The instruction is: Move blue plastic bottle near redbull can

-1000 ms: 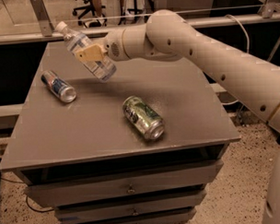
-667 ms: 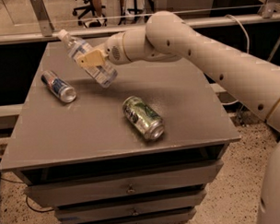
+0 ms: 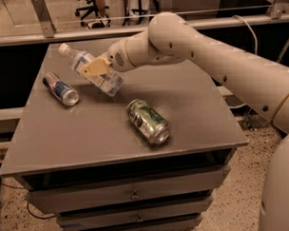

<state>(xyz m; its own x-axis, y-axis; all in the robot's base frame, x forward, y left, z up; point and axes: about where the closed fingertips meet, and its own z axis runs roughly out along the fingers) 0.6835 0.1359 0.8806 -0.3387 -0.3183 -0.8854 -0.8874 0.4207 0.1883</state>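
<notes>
The blue plastic bottle (image 3: 88,67) is clear with a white cap and a pale label. It is tilted, cap up and to the left, above the left part of the grey table (image 3: 107,137). My gripper (image 3: 96,69) is starting to open around the bottle's middle, one tan finger (image 3: 95,67) lying across the front of it. The redbull can (image 3: 61,88), slim, blue and silver, lies on its side at the table's left, just below and left of the bottle. The arm reaches in from the right.
A fatter green patterned can (image 3: 147,121) lies on its side near the table's middle front. Drawers (image 3: 133,196) sit under the tabletop. A rail and office chairs stand behind the table. The floor lies to the right.
The gripper has carried the bottle slightly down, closer to the redbull can. Both cans have stayed where they were.
</notes>
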